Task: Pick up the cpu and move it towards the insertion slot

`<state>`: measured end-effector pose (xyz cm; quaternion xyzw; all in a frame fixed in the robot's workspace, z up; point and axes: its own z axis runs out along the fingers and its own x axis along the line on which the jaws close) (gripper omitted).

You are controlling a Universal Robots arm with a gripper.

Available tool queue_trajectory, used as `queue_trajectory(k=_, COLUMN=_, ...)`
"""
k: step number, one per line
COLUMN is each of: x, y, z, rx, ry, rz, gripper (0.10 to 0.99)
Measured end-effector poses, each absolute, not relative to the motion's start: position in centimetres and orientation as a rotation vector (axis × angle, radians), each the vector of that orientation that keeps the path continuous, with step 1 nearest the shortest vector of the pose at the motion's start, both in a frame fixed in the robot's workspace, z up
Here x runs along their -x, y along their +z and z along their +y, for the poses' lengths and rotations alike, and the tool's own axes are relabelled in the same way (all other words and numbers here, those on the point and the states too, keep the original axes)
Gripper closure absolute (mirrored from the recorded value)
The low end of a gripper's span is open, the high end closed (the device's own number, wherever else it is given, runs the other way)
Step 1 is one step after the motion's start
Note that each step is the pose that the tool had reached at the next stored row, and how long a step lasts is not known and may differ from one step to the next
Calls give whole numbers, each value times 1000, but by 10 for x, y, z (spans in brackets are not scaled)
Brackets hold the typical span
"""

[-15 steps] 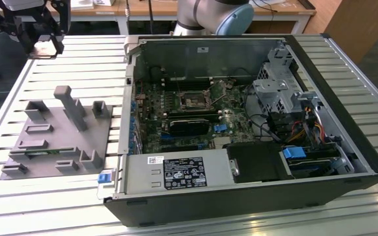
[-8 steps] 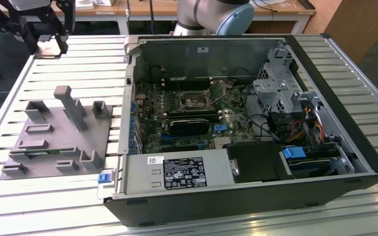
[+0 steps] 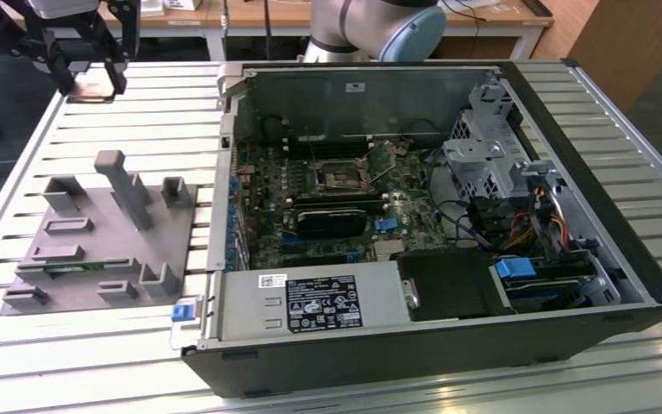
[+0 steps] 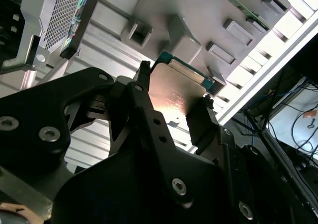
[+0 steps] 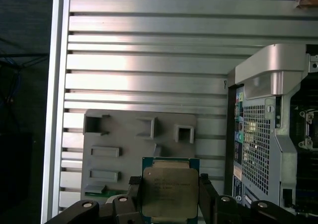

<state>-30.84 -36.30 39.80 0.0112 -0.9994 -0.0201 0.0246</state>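
Now, grip: gripper (image 5: 170,194) pinches the cpu (image 5: 170,191) by two opposite edges.
Carry: keep it level toward the insertion slot (image 3: 340,177), roughly four o'clock in the exterior view.

cpu (image 5: 170,193): near edge cut by frame, sides hidden behind fingers (image 5: 206,191) | slot (image 3: 340,178): too small for detail | fixture (image 4: 198,15): partly cropped

Silver cpu (image 5: 170,191) aloft (green-rimmed), slot (image 3: 340,178) uncovered.
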Motion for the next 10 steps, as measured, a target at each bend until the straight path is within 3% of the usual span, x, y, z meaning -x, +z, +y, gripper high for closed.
queue_trajectory(k=10, x=300, y=398, z=-363, rx=-35, ry=-62, rz=-3092, gripper=541)
